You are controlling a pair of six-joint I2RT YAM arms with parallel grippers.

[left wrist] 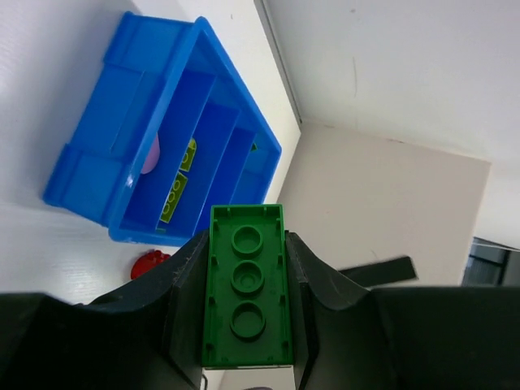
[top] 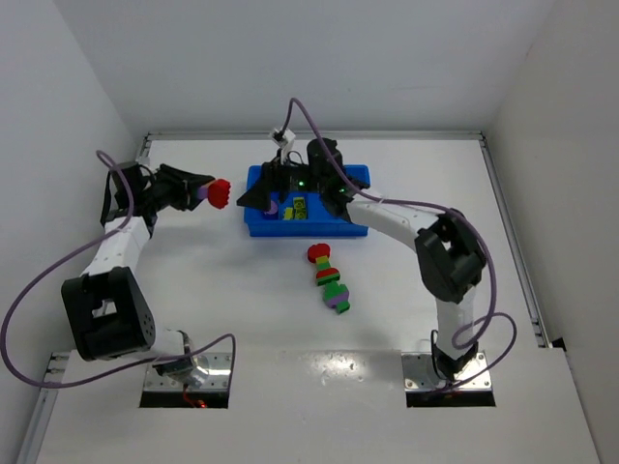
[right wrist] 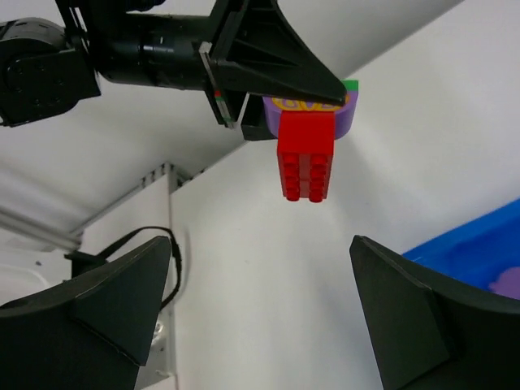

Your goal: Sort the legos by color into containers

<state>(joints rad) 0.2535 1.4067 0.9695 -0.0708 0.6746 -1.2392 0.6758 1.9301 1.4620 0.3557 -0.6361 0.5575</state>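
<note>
**Risk note: mixed stack held out left of the tray**

Left of the tray (top: 253, 226): my left gripper (top: 203, 191) is clamped on the held stack (top: 220, 193), lifted off the table (top: 193, 290). The left wrist view shows the jaws pinching only the green brick (left wrist: 248, 284) by its long sides. The right wrist view shows a purple piece (right wrist: 343, 118) and a red brick (right wrist: 306, 158) hanging beyond the grip.

- Risk 1: a pull on the red end may lever the green brick out of my pads. The joint may also pop and fling a piece onto the table away from the tray.
- Risk 2: if I release the stack whole, three colours land in one compartment.

Over the tray's left end: my right gripper (right wrist: 260, 239) has its jaws spread wide with nothing between them, and it faces the stack.

- Risk 3: closing off-centre on the red brick would twist the stack rather than split it.
- I cannot tell my clearance above the tray rim. A low move could shove the tray.

Inside the tray: yellow-green bricks (left wrist: 175, 199) and a sorted purple brick (left wrist: 150, 156) lie in neighbouring compartments.

Near side of the tray, slightly right of its middle: the loose stack (top: 330, 278) lies on the table, apart from both grippers.

- Risk 4: a careless sweep of my right arm back from the tray could scatter it.
</note>
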